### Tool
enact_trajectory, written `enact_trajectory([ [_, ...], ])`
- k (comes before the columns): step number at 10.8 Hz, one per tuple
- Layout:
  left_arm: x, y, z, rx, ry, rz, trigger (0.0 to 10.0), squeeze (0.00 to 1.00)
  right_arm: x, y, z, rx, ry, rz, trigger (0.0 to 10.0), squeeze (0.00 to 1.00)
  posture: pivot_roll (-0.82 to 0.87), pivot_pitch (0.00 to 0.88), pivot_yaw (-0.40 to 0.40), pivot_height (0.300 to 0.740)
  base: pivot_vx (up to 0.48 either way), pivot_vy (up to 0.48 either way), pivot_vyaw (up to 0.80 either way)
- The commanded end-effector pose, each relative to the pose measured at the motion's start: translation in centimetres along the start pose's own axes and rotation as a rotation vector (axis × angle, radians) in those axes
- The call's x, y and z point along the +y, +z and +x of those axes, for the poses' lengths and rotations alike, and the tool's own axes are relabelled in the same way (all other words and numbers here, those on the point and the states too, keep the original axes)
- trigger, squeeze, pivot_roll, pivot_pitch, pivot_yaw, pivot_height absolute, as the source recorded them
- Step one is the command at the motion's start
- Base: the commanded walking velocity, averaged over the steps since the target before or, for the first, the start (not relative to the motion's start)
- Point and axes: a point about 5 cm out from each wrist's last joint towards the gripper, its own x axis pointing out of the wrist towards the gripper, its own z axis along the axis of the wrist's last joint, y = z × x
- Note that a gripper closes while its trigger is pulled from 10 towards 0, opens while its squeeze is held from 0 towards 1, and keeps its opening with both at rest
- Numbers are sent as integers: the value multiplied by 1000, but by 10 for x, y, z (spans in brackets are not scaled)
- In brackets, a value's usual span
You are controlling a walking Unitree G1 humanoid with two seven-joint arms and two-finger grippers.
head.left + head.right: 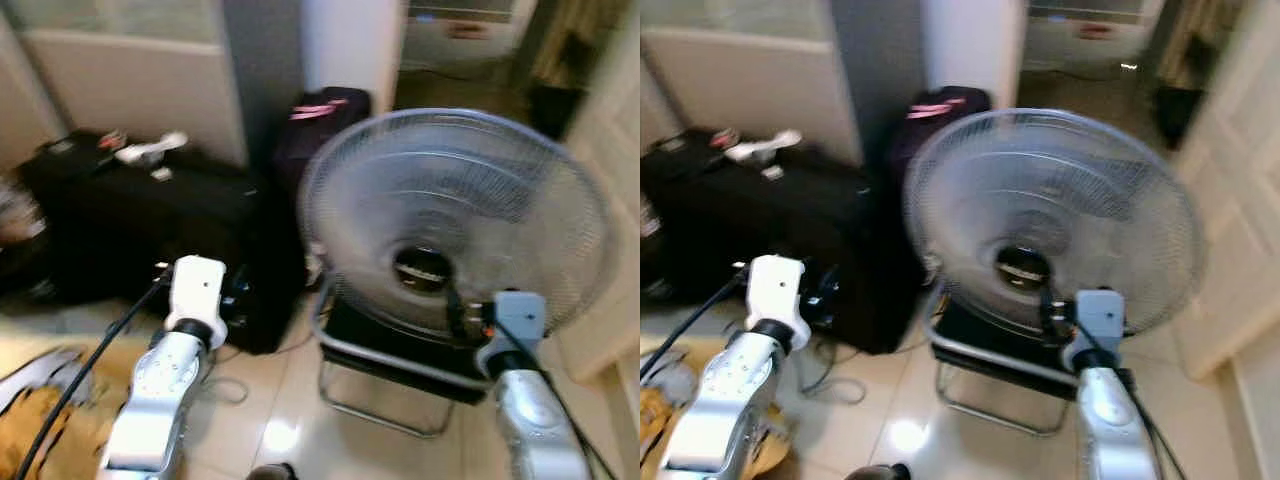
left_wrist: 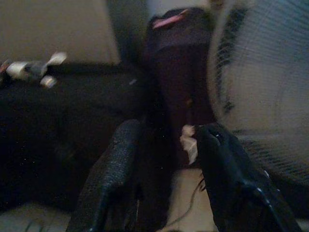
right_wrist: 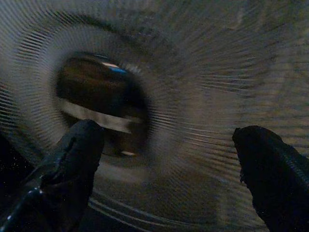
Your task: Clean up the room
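Observation:
A large round fan [image 1: 450, 215] with a pale wire grille stands right in front of me on a black metal-framed stand [image 1: 380, 375]. My right gripper [image 3: 169, 159] is open and close up against the fan's grille, its fingertips [image 3: 72, 154] spread wide around the dark hub [image 3: 104, 104]. The right arm [image 1: 520, 340] reaches toward the fan's lower edge. My left gripper [image 2: 166, 154] is open with nothing in it, pointing at the gap between a black suitcase [image 1: 150, 215] and the fan. The left arm [image 1: 190, 310] is raised in front of the suitcase.
A dark bag with a pink stripe [image 1: 322, 115] leans behind the fan. White and red small items [image 1: 148, 150] lie on the suitcase. Yellow cloth [image 1: 45, 420] lies on the tiled floor at lower left, a loose cable [image 1: 232, 388] beside it. A pale door [image 1: 610, 150] stands at right.

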Motion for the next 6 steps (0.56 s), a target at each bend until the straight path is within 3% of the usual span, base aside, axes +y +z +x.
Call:
enact_trajectory([
  [1, 3, 3, 2, -8, 5, -15, 10000, 0, 3, 3, -1, -6, 2, -9, 10000, 1000, -29, 0, 43, 740, 0, 0, 619],
  [4, 13, 1, 0, 14, 26, 38, 10000, 0, 34, 3, 8, 20, 118, 45, 10000, 1000, 32, 0, 41, 740, 0, 0, 715],
  [6, 23, -6, 6, 31, 80, 23, 10000, 0, 28, 5, 16, 41, 107, 12, 10000, 1000, 1, 0, 33, 740, 0, 0, 800],
])
